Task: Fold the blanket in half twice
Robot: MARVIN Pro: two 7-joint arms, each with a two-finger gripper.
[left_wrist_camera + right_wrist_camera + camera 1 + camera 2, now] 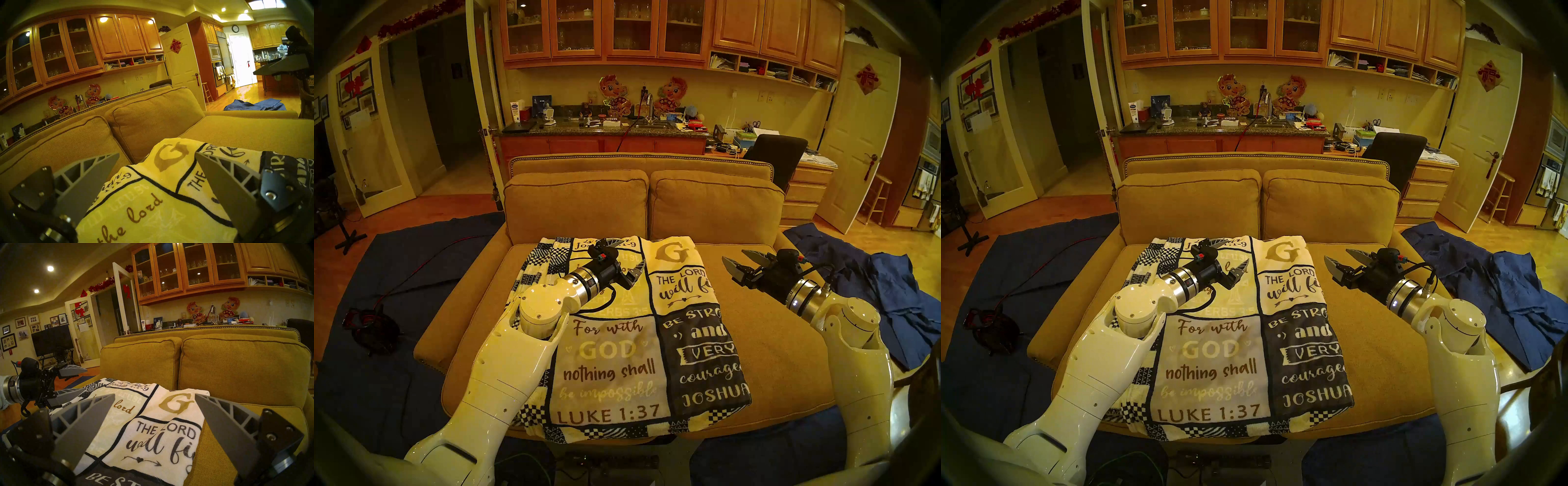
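Note:
The blanket [612, 359] lies folded flat on the sofa seat [772, 339] with its printed verse panels up and its near edge draping over the front. My left gripper [628, 254] hovers open above the blanket's far left part, nothing between its fingers; in the left wrist view the blanket [153, 203] spreads below the gripper [157, 154]. My right gripper [734, 255] hangs open and empty over bare seat just right of the blanket's far right edge. In the right wrist view that edge [195, 438] runs between the fingers of the gripper [154, 395].
Two tan back cushions [575, 207] rise just behind the blanket's far edge. Dark blue cloths cover the floor at the sofa's left [382, 264] and right [890, 298]. A red cable with a dark bundle [368, 322] lies on the left cloth.

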